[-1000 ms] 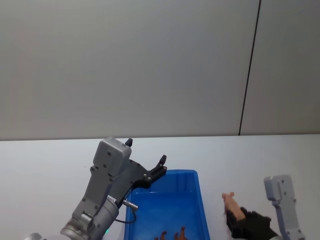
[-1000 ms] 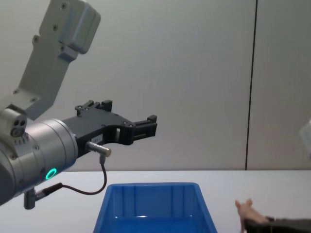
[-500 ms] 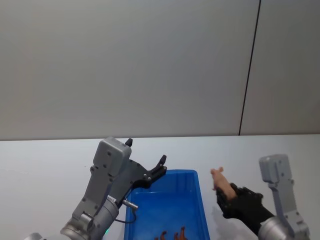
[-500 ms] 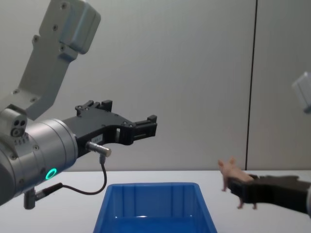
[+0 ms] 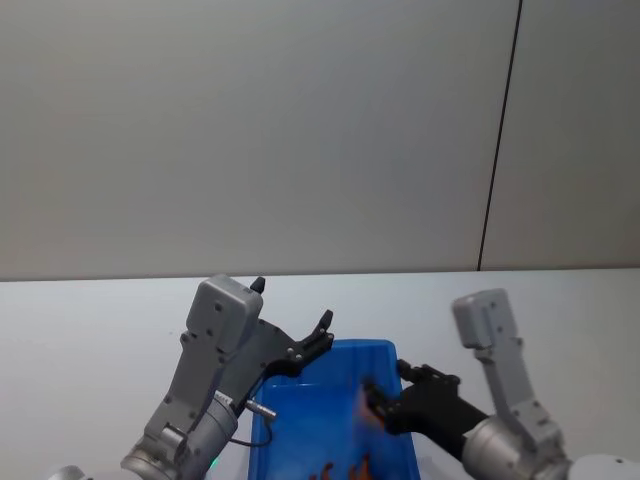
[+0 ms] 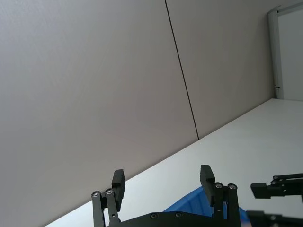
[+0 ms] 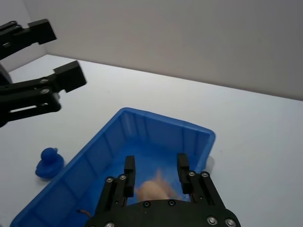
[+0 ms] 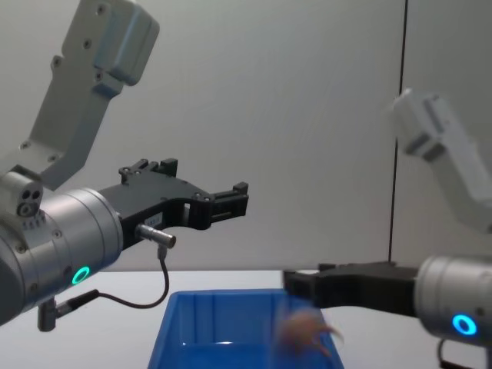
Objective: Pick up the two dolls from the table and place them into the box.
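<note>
My right gripper (image 5: 372, 405) hangs over the blue box (image 5: 345, 347), its fingers (image 7: 129, 165) spread open. The pale pink doll (image 8: 304, 330) is a blur just under the right gripper (image 8: 296, 280), loose in the air inside the box's (image 8: 231, 294) walls. From the right wrist, the doll (image 7: 154, 189) shows below the gap of the gripper (image 7: 155, 163). The orange-brown doll (image 5: 345, 468) lies on the box floor. My left gripper (image 5: 295, 310) is held open above the box's far left corner, holding nothing (image 6: 162, 182).
A small blue toy duck (image 7: 49, 161) sits on the white table (image 5: 100, 330) beside the box's (image 7: 161, 118) long wall, on the left arm's side. A grey wall stands behind the table.
My right arm has swung left from the table to over the box with the pink doll and let it go; the doll now drops. The left arm has not moved.
</note>
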